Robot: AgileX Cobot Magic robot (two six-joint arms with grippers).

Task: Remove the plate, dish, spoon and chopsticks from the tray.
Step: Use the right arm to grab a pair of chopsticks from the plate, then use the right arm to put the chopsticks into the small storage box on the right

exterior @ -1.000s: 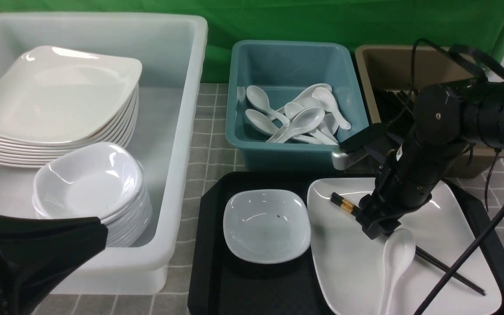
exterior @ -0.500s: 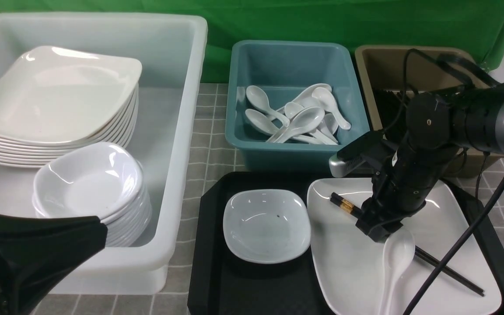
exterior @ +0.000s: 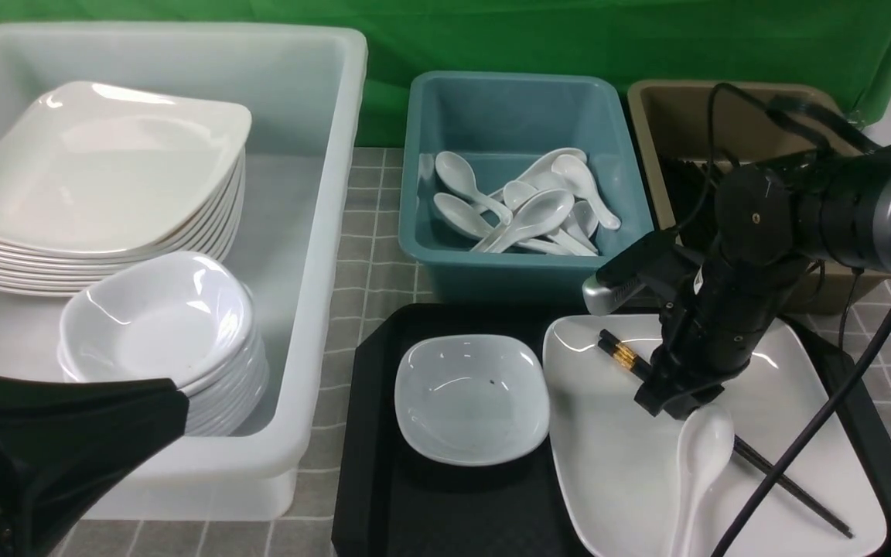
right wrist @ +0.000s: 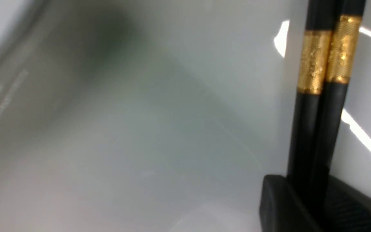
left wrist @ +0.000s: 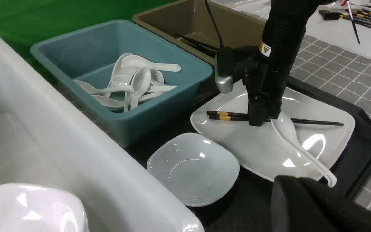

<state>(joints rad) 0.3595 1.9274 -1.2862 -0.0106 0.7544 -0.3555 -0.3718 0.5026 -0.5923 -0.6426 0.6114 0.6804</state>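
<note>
1. On the plate (exterior: pixel 616 472), at the right side of the tray (exterior: pixel 368 433), the right end effector (exterior: pixel 674 398) is clamped shut around the chopsticks (exterior: pixel 620 353). It holds them a little way in from their thick ends, just beside the bowl of the spoon (exterior: pixel 701 456).
2. Light, stiff, thin and glossy, the pair will likely pivot or slip apart. A hold nearer mid-length should balance better.
3. Whether the left end effector (exterior: pixel 66 441) is open or closed cannot be told.

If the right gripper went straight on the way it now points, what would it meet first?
Probably the plate: the right gripper points down, shut on the chopsticks, just above its surface.
</note>
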